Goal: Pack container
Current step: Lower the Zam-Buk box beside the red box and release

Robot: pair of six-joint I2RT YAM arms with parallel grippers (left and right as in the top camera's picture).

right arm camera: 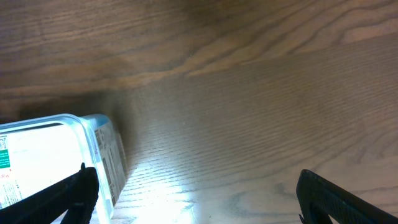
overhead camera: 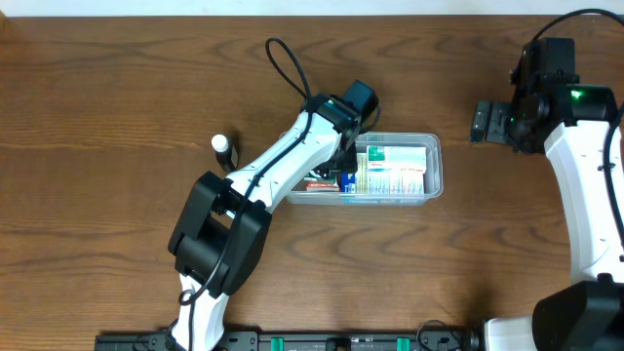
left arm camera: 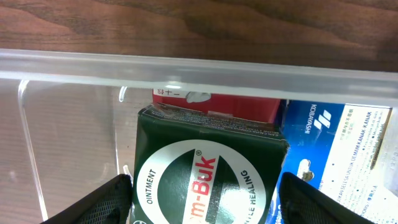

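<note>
The clear container (overhead camera: 435,168) lies at mid-table with several small boxes inside. My left gripper (overhead camera: 343,168) reaches down into its left half. In the left wrist view my left gripper (left arm camera: 205,200) straddles a dark green ointment box (left arm camera: 211,165). Its fingers (left arm camera: 109,202) sit just off the box's two sides, open, with thin gaps showing. Behind the green box lies a red box (left arm camera: 242,107), and to its right a blue and white box (left arm camera: 348,146), all under the container rim (left arm camera: 199,71). My right gripper (overhead camera: 480,122) hovers open right of the container, holding nothing (right arm camera: 196,193).
A small black bottle with a white cap (overhead camera: 223,146) stands on the wood table left of the left arm. The container's corner (right arm camera: 87,134) shows at the left of the right wrist view, with bare wood (right arm camera: 249,124) beyond it.
</note>
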